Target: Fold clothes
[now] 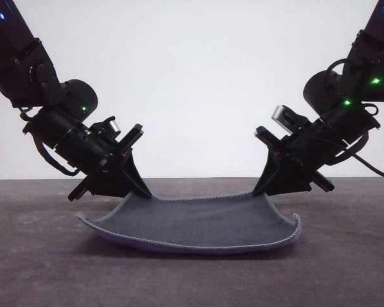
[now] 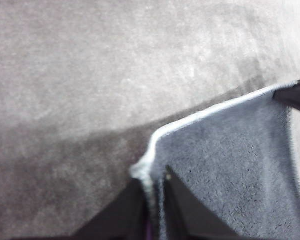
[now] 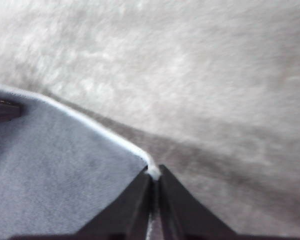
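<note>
Cloth (image 1: 198,224) looks light & floppy, sagging onto the table (image 1: 38,268) w/ its far corners pinched in the closed jaws of left gripper (image 1: 141,190) & right gripper (image 1: 261,190), prob best gripped at corners.

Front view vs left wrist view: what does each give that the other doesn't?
Front view alone: both arms, the cloth sagging between them, its purple underside along the near edge, and the right gripper pinching the far right corner. Left wrist view alone: the left gripper fingers closed on the stitched corner, seen close, edging caught between them. Both share: the dark grey face up, the pale stitched far edge, the grey table.
</note>
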Tool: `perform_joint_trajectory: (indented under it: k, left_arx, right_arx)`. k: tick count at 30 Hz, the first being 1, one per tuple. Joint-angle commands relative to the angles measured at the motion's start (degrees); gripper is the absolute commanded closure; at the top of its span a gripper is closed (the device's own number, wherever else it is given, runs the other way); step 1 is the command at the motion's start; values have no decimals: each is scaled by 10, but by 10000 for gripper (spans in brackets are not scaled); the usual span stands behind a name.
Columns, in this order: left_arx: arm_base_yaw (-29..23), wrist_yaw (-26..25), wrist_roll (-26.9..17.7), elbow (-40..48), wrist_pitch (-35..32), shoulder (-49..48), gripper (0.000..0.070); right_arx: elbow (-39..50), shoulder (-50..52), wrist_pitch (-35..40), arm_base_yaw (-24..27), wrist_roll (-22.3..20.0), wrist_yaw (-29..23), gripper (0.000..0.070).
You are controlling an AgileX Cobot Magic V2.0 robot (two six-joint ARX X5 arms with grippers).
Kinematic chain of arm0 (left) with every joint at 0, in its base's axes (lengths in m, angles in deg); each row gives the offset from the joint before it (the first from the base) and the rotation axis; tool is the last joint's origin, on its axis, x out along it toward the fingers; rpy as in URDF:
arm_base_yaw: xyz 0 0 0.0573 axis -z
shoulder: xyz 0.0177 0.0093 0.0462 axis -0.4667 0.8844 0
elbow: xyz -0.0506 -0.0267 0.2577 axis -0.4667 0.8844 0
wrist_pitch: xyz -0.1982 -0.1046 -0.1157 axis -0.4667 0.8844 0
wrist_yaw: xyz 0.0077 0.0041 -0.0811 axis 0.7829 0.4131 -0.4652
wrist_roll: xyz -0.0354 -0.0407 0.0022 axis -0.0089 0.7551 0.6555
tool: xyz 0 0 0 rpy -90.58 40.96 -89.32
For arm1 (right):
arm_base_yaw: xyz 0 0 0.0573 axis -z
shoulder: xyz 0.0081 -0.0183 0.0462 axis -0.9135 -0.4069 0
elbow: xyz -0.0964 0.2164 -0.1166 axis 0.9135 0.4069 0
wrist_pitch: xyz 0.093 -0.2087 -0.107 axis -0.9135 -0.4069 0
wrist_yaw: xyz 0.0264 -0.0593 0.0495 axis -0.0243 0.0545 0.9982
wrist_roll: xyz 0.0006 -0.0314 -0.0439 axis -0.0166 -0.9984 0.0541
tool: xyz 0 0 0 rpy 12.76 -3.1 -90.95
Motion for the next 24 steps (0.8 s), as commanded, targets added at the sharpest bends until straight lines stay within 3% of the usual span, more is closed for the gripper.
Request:
perform_joint_trajectory:
  k: [1,7,14,24]
  left_arx:
    - [1,1,-10,-9,-2,18,689]
    - [-4,-11,-32,-9,17,13,689]
    - [-6,-30,-89,-9,92,-28,689]
    - [-4,-48,-148,-9,206,-62,689]
  right_arx:
    - [-10,-15,5,0,-12,7,695]
    - [-10,-15,1,11,-23,82,694]
    - [-10,-12,-31,23,-42,185,694]
    - [-10,16,-149,23,-122,256,694]
